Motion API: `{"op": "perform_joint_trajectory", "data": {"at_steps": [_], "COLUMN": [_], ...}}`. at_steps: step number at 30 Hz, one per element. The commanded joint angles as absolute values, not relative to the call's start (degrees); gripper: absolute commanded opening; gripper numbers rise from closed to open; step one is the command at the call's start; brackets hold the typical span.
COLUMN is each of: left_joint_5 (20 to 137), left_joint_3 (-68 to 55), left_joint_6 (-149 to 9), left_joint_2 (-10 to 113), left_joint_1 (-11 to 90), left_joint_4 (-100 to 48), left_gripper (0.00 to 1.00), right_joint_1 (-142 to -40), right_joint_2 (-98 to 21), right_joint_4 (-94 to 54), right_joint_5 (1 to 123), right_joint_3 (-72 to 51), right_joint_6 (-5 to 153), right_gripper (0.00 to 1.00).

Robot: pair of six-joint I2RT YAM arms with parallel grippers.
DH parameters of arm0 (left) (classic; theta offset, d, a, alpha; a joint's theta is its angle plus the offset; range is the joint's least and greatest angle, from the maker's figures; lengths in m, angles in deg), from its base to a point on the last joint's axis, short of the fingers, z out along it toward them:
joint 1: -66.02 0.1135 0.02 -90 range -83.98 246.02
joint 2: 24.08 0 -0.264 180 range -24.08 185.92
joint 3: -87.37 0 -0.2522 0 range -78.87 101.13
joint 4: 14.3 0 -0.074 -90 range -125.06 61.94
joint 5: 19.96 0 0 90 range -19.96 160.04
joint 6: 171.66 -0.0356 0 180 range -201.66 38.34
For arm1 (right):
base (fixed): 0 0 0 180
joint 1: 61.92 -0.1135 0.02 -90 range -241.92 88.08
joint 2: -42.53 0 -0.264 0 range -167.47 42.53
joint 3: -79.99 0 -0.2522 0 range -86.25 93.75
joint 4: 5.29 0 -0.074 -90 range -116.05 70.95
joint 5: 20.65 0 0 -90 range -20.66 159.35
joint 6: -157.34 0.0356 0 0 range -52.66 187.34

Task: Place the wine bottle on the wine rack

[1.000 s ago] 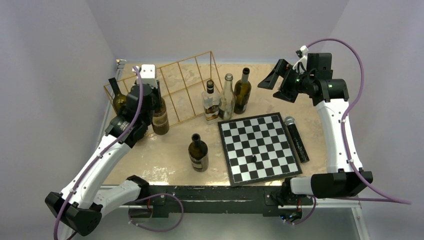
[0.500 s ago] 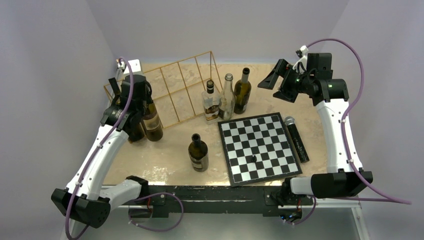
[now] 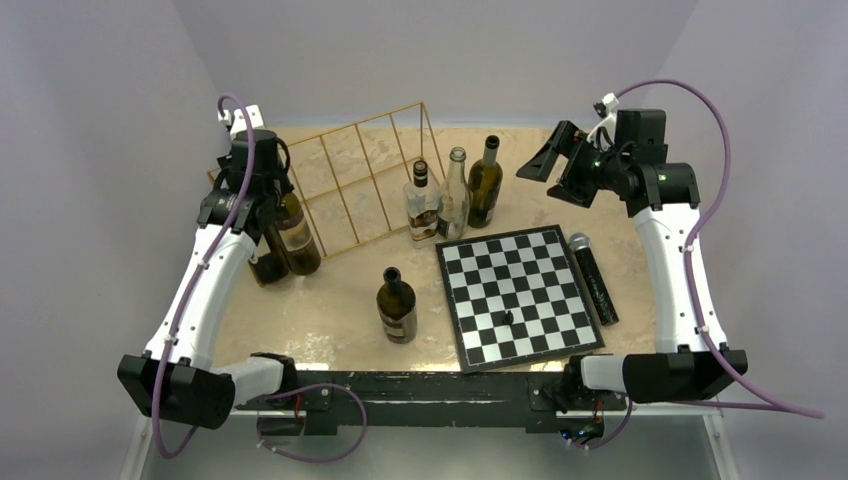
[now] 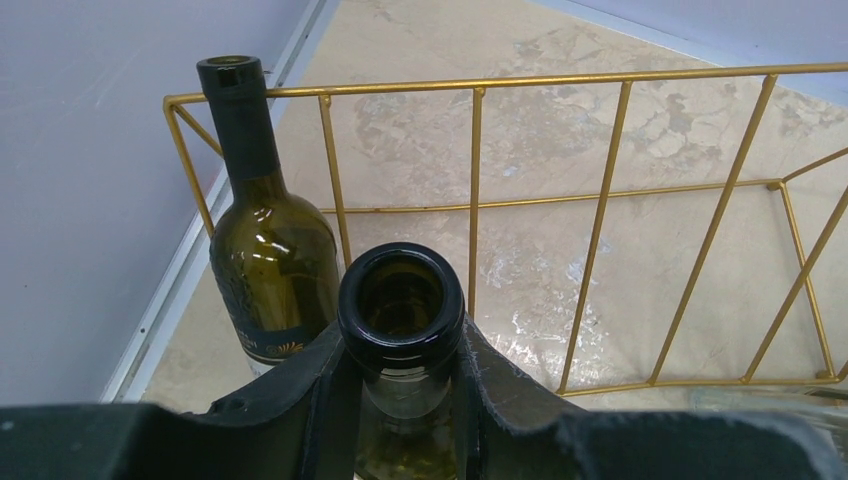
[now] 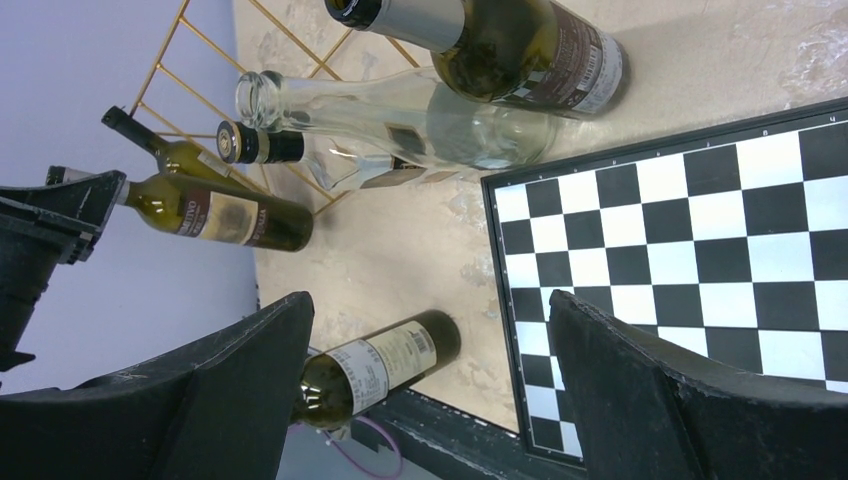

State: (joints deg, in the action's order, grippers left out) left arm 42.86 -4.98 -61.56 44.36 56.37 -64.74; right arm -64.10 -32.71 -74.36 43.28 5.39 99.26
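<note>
Carry step: left gripper (image 4: 401, 350) clenched on wine bottle (image 3: 296, 235) neck near wine rack (image 4: 600, 78), right gripper (image 5: 422, 300) spread, idle; next lay it into 1 slot.

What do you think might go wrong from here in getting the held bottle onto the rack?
The left pincer grips the wine bottle only at its neck, so it might slip or swing.
Another green bottle stands close beside it and might get knocked over.
The wine rack is thin wire; a bump might shift it.
</note>
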Motion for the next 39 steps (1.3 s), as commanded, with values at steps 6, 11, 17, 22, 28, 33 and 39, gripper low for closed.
{"op": "perform_joint_trajectory", "data": {"at_steps": [6, 11, 17, 22, 28, 33, 39], "left_joint_5": [46.74, 46.63, 46.79, 47.22, 47.71, 48.27, 48.06], "left_joint_3": [-0.45, -2.61, -2.02, -2.0, -3.12, -4.01, -5.12], "left_joint_6": [-60.52, -62.21, -62.26, -62.24, -61.94, -61.93, -61.97], "left_joint_2": [47.06, 47.02, 48.31, 49.78, 50.5, 50.77, 51.22], "left_joint_1": [59.74, 60.32, 61.3, 61.94, 63.15, 63.21, 63.29], "left_joint_4": [-61.7, -58.48, -57.41, -57.3, -56.0, -54.96, -54.5], "left_gripper": [0.0, 0.0, 0.0, 0.0, 0.0, 0.0, 0.0], "right_joint_1": [-63.69, -63.75, -63.68, -63.69, -63.74, -63.73, -63.76], "right_joint_2": [-30.08, -30.07, -30.31, -30.38, -30.07, -29.99, -30.08], "right_joint_4": [-72.59, -72.75, -72.79, -72.85, -72.98, -72.85, -72.6], "right_joint_5": [44.88, 44.5, 44.26, 44.3, 44.71, 44.66, 44.7], "right_joint_3": [3.77, 3.24, 3.13, 3.24, 2.88, 3.06, 3.01], "right_joint_6": [98.74, 99.04, 99.41, 99.58, 99.79, 100.09, 100.38], "right_gripper": [0.92, 0.92, 0.92, 0.92, 0.91, 0.91, 0.91]}}
